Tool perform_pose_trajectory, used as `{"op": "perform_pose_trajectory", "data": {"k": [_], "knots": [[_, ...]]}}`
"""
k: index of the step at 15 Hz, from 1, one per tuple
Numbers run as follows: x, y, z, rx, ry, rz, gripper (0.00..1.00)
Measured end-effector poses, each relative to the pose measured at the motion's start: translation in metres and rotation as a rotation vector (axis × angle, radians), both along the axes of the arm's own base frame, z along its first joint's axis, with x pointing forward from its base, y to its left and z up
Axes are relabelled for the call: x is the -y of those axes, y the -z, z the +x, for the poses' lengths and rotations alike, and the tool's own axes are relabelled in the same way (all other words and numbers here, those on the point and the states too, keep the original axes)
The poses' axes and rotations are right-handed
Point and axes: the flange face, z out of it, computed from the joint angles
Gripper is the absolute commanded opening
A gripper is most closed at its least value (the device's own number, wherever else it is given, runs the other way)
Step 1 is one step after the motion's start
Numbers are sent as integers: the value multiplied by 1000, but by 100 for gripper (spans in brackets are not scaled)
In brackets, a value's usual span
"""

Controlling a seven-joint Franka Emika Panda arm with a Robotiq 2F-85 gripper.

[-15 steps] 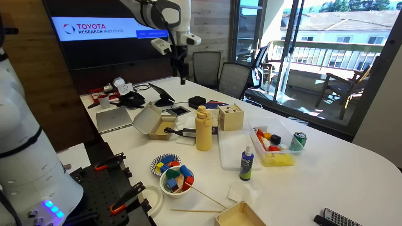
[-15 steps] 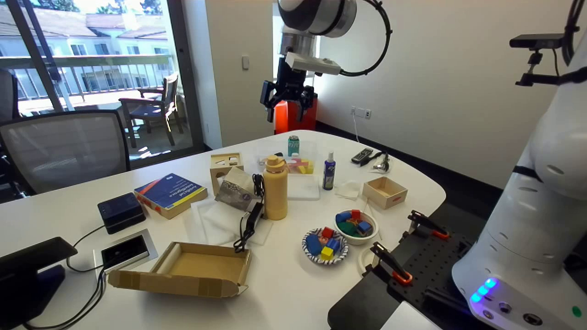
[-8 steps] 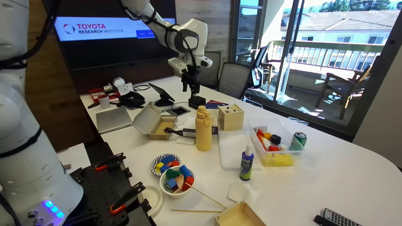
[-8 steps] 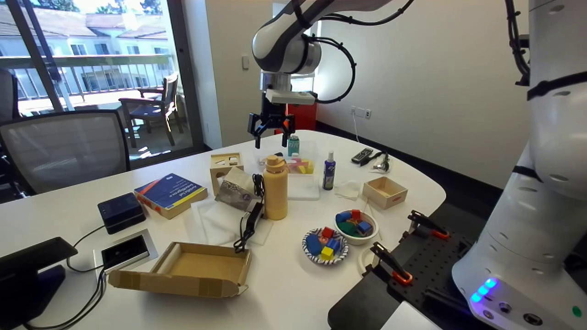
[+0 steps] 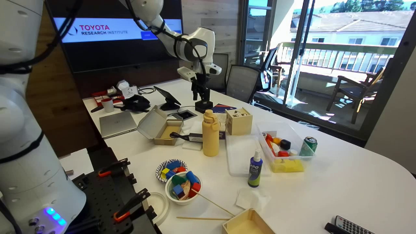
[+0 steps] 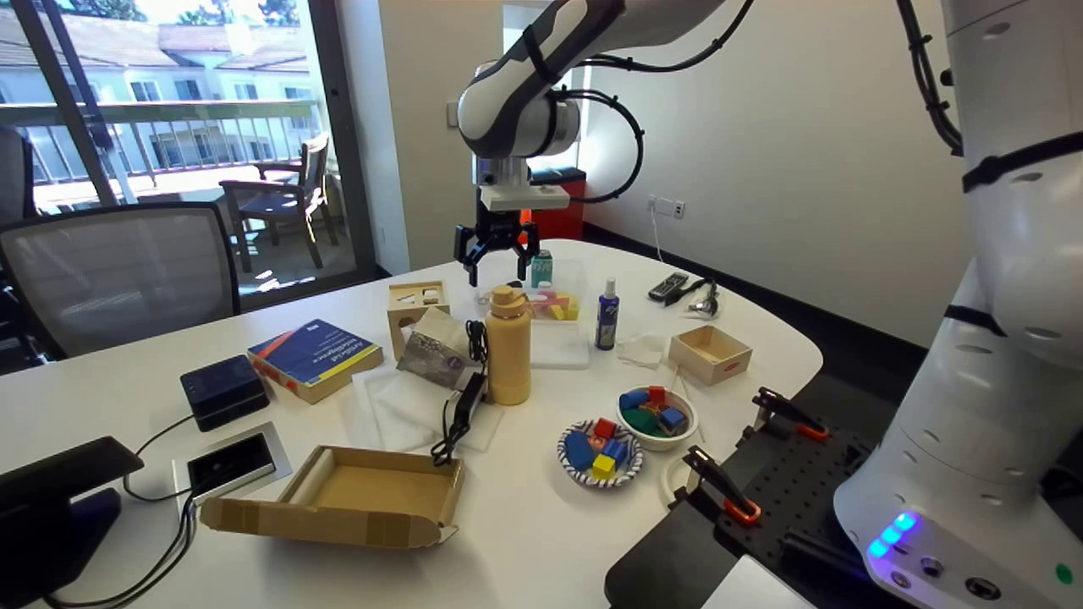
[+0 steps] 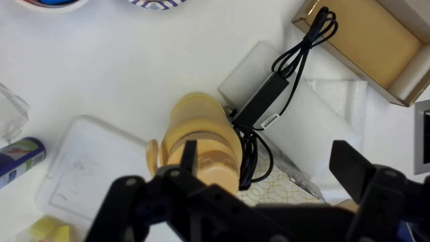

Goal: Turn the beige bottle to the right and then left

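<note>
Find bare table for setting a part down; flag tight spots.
Bare: wide stretch between plastic bin and remote; smaller patches between open carton and patterned bowl, and between that bowl and the beige bottle. Tight: beside the bottle, where charger and white wrap lie close.

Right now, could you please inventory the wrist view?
Water bottle: 1, beige, centre
Corded power adapter: 1, black, centre
Cardboard box: 1, brown, upper right
Packing sheets: several, white, right
Patterned box: 1, white, lower centre
Plastic lid: 1, translucent, left
Spray bottle: 1, blue, left edge
Wrapping: 1, whitish, left
Pieces: count unclear, yellow, lower left
Bowl: 1, white, top left
Patterned bowl: 1, blue and white, top
Panel: 1, silver, right
Table: 1, white, beneath
Tool: 1, black, bottom
</note>
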Motion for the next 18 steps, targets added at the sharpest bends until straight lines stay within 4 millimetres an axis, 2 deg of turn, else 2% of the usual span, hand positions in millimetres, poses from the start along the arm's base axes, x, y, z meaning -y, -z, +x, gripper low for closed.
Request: {"op": "perform_pose_trajectory", "data": {"k": [8,9,10,13,17,18], "knots": [[10,32,12,65,45,-85,100],[12,36,14,69,48,-87,75],[14,40,15,71,51,-89,74],[13,44,19,84,52,-88,51],[12,39,24,108,51,-86,21],[13,38,25,111,51,-86,20]]}}
